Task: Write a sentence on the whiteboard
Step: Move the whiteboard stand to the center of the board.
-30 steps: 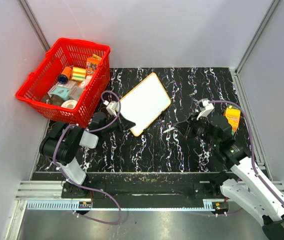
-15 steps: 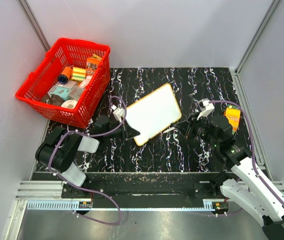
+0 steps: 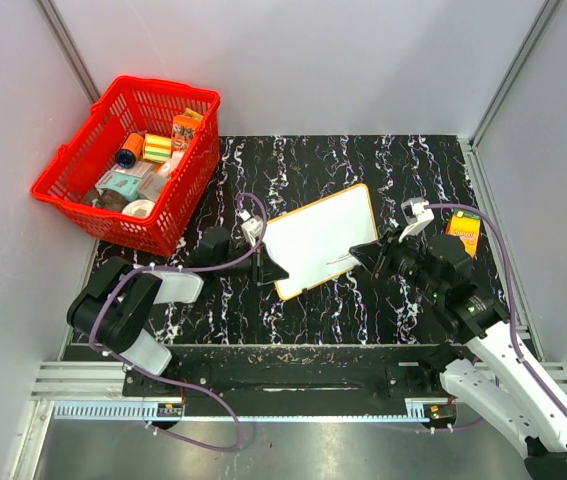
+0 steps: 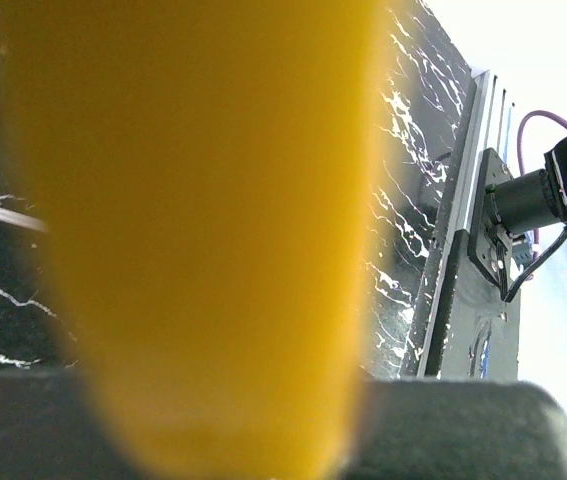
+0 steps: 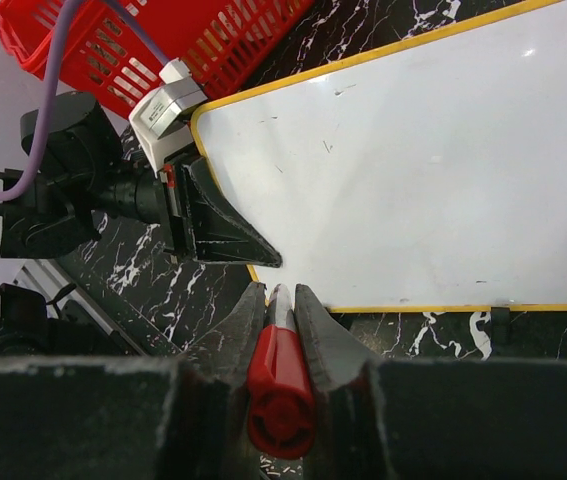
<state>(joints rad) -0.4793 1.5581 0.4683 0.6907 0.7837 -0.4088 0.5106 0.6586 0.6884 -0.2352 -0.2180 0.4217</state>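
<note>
Top external shows you the whiteboard (image 3: 323,238) right of the red basket (image 3: 188,190), well apart; your left gripper (image 3: 273,270) clamps its basket-side rim, your right gripper (image 5: 281,300) pinches a red marker (image 5: 280,385).

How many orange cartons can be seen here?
2. One orange carton is in the red basket, near its far right corner; the other is on the table at its right edge. The basket may hide more.

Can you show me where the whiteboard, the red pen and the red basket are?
whiteboard (image 3: 321,240): top view, middle of its white face.
red marker (image 5: 280,385): right wrist view, its red part between the fingers.
red basket (image 3: 185,195): top view, its near side wall.
</note>
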